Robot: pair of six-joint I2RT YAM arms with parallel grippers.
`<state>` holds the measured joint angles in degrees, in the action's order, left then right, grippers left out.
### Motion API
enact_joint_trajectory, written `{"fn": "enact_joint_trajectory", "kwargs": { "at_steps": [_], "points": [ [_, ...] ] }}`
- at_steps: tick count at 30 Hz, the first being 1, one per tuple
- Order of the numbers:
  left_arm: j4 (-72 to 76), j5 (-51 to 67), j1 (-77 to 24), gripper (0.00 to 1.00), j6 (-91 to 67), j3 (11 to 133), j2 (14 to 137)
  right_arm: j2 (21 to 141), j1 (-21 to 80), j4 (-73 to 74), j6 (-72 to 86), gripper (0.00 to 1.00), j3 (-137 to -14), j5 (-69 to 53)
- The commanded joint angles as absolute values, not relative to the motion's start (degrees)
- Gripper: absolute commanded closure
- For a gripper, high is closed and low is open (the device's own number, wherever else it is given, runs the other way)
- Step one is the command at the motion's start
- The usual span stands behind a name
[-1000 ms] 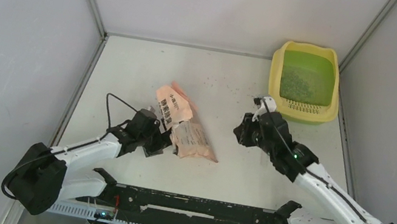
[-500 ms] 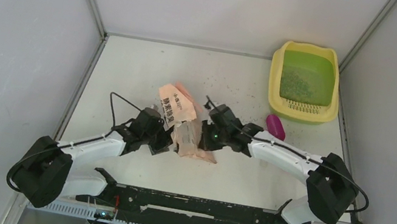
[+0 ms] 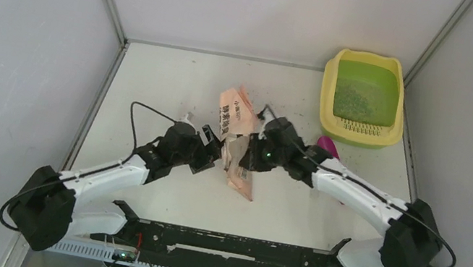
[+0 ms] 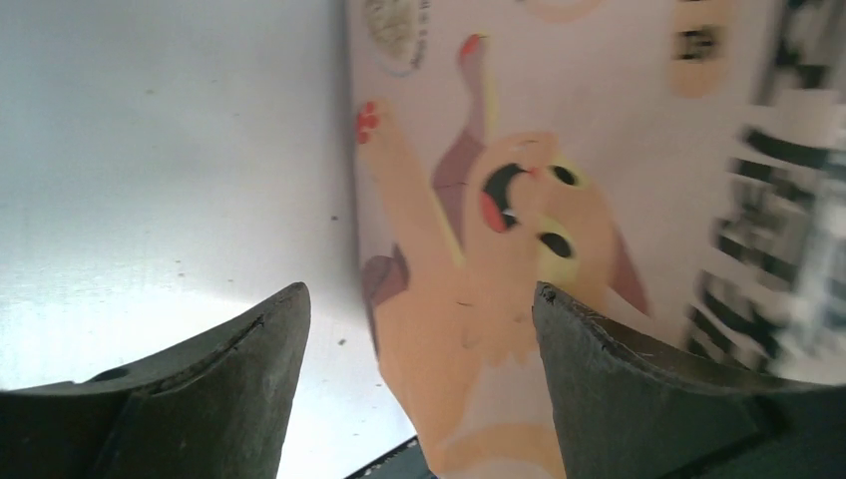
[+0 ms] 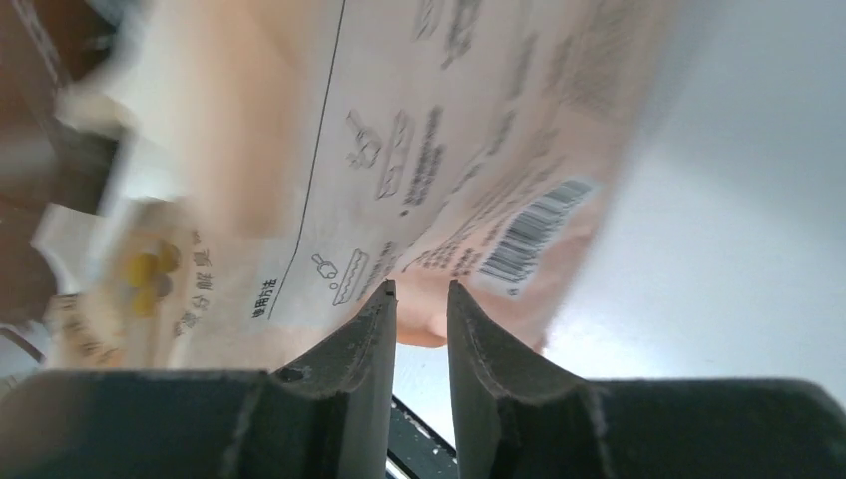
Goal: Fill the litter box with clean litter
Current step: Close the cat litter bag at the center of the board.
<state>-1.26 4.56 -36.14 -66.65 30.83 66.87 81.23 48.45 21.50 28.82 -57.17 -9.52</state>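
Yellow litter box [image 3: 327, 94] beyond right end effector [image 5: 420, 286], nearly shut in front of bag [image 3: 236, 113]; left [image 4: 419, 289] released.

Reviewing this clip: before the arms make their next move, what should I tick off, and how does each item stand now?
1. Left end effector open: ok, jaws wide, bag right ahead.
2. Right end effector holding the bag: cannot tell; jaws nearly together against its printed side.
3. Bag opening's direction: cannot tell.
4. Litter box top unobstructed: ok.
5. Litter level: not ok; granules cover only part of the green basin.
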Motion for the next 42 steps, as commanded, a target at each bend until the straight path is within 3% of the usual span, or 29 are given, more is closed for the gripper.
{"fn": "enact_joint_trajectory", "kwargs": {
  "at_steps": [1,4,8,14,26,36,42],
  "points": [
    [0.7,2.7,-34.5,0.14,-67.1,31.3,60.3,72.8,39.7,25.7,29.4,0.67,-57.6,-7.0],
    [0.7,2.5,-32.6,0.13,-66.7,30.1,60.6,72.2,32.4,27.2,29.7,0.65,-57.8,-6.0],
    [1.7,4.0,-30.9,0.13,-64.1,32.0,71.0,79.5,26.2,26.7,29.9,0.64,-59.7,-8.1],
    [9.3,7.7,-30.6,0.18,-65.3,34.6,85.3,93.2,26.0,22.6,32.0,0.68,-63.3,-16.4],
    [0.5,6.0,-31.1,0.18,-62.8,41.3,81.9,98.1,38.1,21.1,34.4,0.68,-71.0,-18.1],
    [-4.7,5.6,-33.1,0.19,-60.6,48.0,83.4,99.0,39.5,21.8,32.8,0.67,-71.5,-19.9],
    [-7.3,4.9,-33.1,0.19,-60.2,48.1,79.3,93.6,38.4,20.0,32.5,0.66,-68.7,-20.2]
  ]
}}
